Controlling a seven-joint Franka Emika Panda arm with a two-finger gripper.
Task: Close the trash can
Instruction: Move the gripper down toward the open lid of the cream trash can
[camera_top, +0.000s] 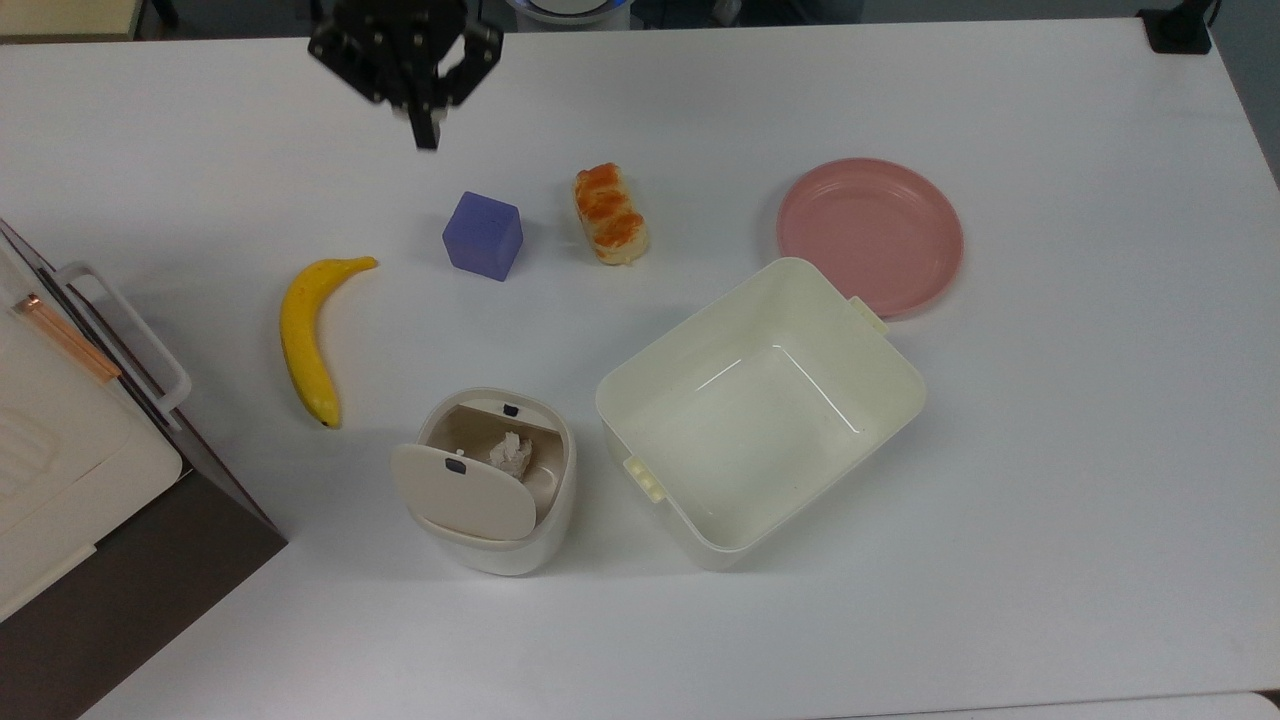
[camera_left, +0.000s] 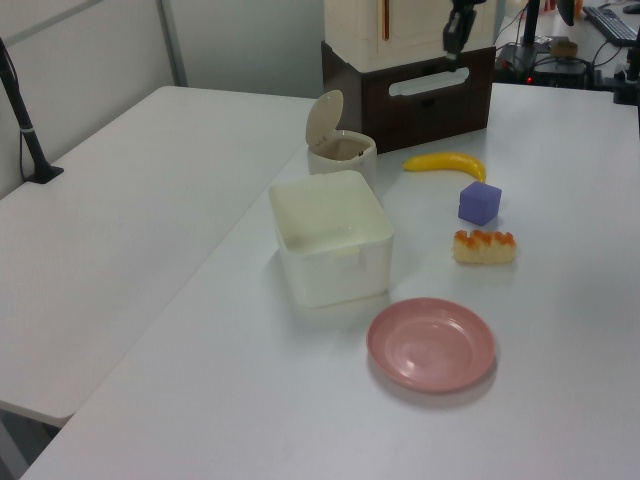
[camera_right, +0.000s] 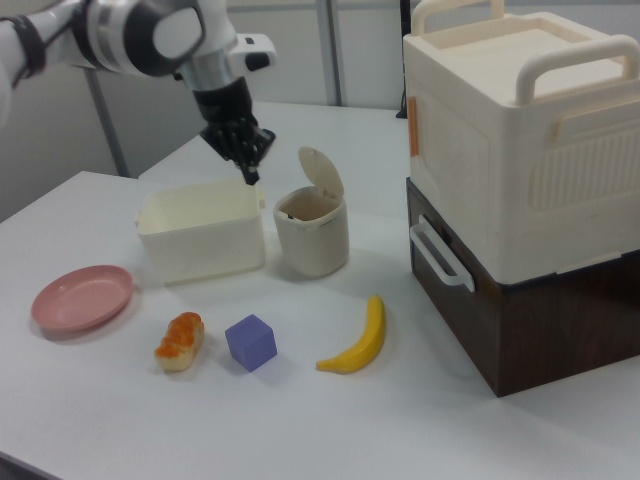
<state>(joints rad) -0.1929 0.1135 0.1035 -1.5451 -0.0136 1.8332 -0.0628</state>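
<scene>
Trash can (camera_top: 497, 480) at lower centre looks light and tippy; I'd press its raised lid (camera_top: 465, 492) gently. My claw (camera_top: 427, 135), upper left, seems pinched together.

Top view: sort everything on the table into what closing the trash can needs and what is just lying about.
Needed:
trash can, holding crumpled paper
its lid, hinged up and open
gripper, high above the table, holding nothing

Lying about:
banana
purple cube
bread roll
pink plate
cream tub
stacked boxes
</scene>
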